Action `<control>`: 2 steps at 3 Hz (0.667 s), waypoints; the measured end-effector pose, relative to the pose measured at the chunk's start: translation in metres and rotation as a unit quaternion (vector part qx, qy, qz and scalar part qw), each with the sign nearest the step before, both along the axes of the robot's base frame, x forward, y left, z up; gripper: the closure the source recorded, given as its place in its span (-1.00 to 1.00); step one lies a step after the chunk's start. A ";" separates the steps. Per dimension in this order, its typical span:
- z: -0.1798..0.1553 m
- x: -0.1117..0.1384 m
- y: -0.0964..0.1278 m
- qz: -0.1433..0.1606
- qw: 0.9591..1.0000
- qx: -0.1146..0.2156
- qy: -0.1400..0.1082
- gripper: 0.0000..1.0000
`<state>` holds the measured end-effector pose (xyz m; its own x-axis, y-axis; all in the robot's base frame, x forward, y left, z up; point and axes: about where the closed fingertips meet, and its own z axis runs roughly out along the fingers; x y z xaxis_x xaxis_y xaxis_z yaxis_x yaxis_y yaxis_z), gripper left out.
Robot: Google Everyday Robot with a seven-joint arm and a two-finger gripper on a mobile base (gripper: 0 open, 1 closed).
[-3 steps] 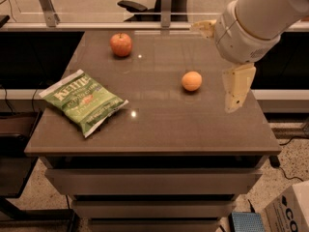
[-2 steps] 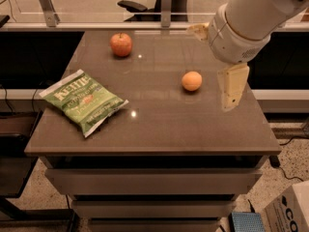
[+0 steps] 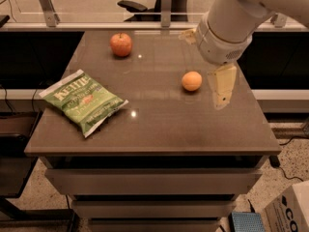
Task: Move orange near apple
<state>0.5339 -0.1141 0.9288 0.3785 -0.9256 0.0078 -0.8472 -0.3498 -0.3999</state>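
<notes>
Gripper hangs over the table's right side, jaws spread wide, holding nothing. One pale finger points down just right of the orange, not touching. Orange sits right of centre. Apple at the back, left of centre, well apart. Green chip bag near the left edge.

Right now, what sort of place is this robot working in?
Probably an office or lab: an office chair stands behind the brown counter with drawers, and a cardboard box sits on the floor. The gripper hangs over the counter beside the orange.
</notes>
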 end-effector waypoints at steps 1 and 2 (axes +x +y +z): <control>-0.011 0.007 0.005 0.000 1.000 -0.010 0.009 -1.00; -0.021 0.012 0.008 0.001 1.000 -0.019 0.018 -1.00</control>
<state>0.5463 -0.1065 0.9078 0.3814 -0.9239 0.0288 -0.8598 -0.3660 -0.3561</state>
